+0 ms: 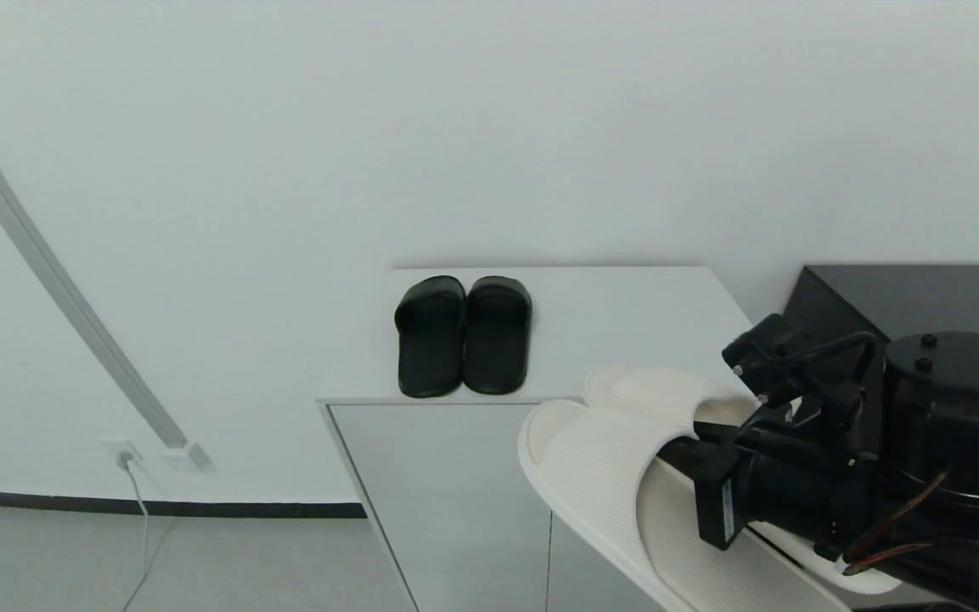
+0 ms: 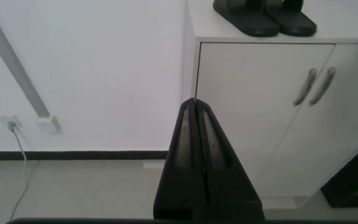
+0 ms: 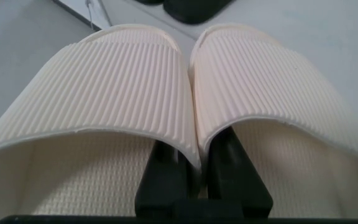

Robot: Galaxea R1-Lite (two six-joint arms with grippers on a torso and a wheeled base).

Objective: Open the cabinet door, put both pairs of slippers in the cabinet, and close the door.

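Grip: right pincer (image 3: 197, 177) is clamped on the white slippers (image 1: 617, 459), nipping their two inner strap edges together. The pair hangs in the air just before the cabinet (image 1: 447, 501). The left pincer (image 2: 195, 112) is closed, empty, low before the doors (image 2: 253, 106). The black slippers (image 1: 464, 336) sit on the cabinet top.

Risks: the hold on soft edges is thin, so one slipper may peel out. A door swung open could strike the hanging pair.

Left wrist view gives the handles (image 2: 314, 85) and doors, apparently closed; in head view the white pair covers that part. Right wrist view gives the grip, which the arm crosses in head view.
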